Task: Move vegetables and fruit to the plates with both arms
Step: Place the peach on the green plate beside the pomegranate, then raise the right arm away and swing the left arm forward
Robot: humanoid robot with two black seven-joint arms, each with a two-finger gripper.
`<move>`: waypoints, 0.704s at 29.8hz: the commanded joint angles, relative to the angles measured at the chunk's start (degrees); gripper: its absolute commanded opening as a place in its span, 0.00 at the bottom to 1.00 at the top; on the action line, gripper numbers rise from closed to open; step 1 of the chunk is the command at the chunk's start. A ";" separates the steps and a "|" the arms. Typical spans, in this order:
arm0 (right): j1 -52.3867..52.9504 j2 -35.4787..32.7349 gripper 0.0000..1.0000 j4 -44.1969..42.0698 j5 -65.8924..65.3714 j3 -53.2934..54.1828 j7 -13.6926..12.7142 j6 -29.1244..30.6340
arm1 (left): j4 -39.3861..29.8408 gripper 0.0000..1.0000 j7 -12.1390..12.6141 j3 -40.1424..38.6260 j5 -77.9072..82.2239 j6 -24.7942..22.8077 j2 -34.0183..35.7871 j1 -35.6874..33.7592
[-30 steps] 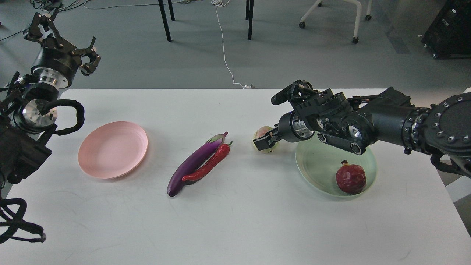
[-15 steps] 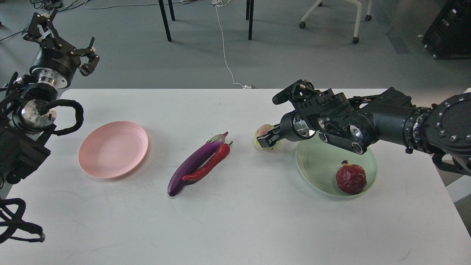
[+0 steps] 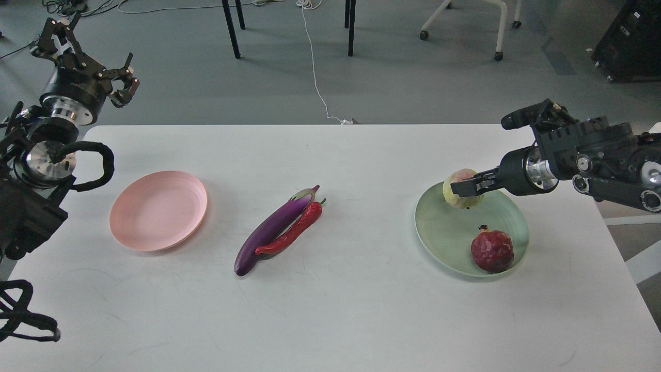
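Note:
My right gripper [image 3: 463, 187] is shut on the bumpy yellow-green ball [image 3: 461, 189] and holds it over the far left rim of the mint green plate [image 3: 444, 232]. The dark red pomegranate [image 3: 492, 251] lies in that plate's near right part. The purple eggplant [image 3: 271, 228] and the red chili pepper [image 3: 292, 230] lie side by side, touching, at the table's middle. The pink plate [image 3: 157, 209] sits empty at the left. My left gripper [image 3: 85, 49] is open and empty, raised beyond the table's far left corner.
The white table [image 3: 330, 310] runs out of view at the bottom and ends near the right of view. Beyond its far edge are black table legs [image 3: 231, 28], a white cable [image 3: 315, 72] on the floor and a white chair base [image 3: 498, 31].
My right gripper closed on the yellow-green ball at the table's middle right, lifted it and carried it right, to over the green plate's rim. The left arm has barely moved.

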 commanded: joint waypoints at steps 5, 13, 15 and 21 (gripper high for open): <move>-3.65 -0.73 0.88 -0.02 0.27 0.85 0.17 -3.74 | -0.17 0.98 0.01 0.91 0.21 0.09 -0.27 -0.25; -3.73 -3.89 0.98 -0.28 1.07 7.06 0.26 -3.21 | -2.80 0.98 -0.60 5.04 15.56 0.00 1.14 -1.65; -4.26 -5.56 0.98 -1.07 1.24 13.21 0.26 -3.13 | -4.29 0.98 -0.69 4.95 21.10 0.00 1.84 -1.74; -9.00 -6.01 0.98 -6.95 11.67 30.44 0.26 -3.39 | -13.68 0.98 -0.69 5.13 34.10 0.70 2.28 -3.50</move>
